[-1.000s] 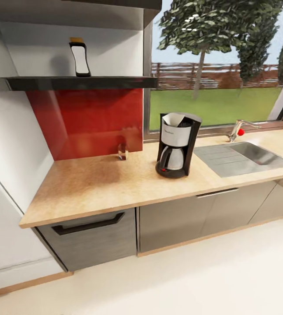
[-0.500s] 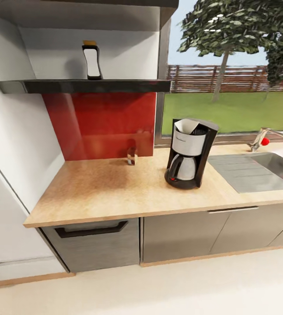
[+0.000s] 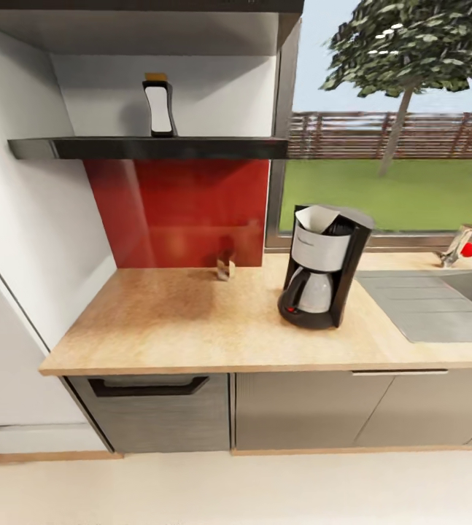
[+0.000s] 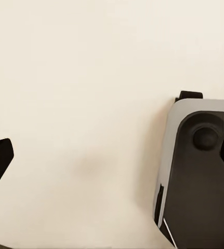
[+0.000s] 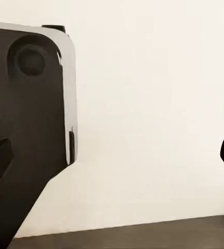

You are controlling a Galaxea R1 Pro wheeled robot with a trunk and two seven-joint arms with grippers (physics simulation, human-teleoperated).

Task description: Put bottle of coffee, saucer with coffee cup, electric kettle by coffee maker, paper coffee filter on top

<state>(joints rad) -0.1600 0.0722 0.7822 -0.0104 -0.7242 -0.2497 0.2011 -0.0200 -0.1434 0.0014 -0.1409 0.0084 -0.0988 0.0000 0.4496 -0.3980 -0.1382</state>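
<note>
Head view: coffee maker upright on the wooden countertop, white paper coffee filter in its top; bottle of coffee standing on the dark shelf above; small clear item, perhaps a glass, against the red backsplash.

Left wrist view: left gripper spread wide over pale floor, beside the robot base.

Right wrist view: right gripper likewise wide apart, holding nothing.
</note>
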